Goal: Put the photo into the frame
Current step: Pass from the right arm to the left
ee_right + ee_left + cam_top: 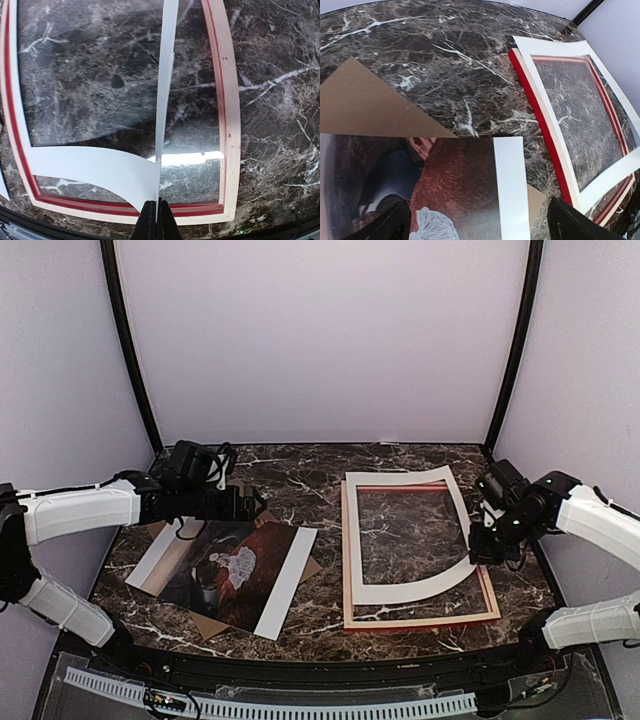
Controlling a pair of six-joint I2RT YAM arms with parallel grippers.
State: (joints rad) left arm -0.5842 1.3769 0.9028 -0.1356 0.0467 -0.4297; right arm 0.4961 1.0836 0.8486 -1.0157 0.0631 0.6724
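The photo (240, 565) lies face up beneath the left fingers (382, 225), spread apart; the right fingers (149, 222) clamp the white mat (410, 590) at its edge, above the frame (420, 621).

A dark, white-veined marble table (300, 480) carries a white mat (410, 590) with a rectangular cutout on the right, its right side curled upward, and a plain brown backing board (365, 105) lying flat at left.

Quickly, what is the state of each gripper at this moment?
The left gripper: open, over the photo.
The right gripper: closed on the white mat.
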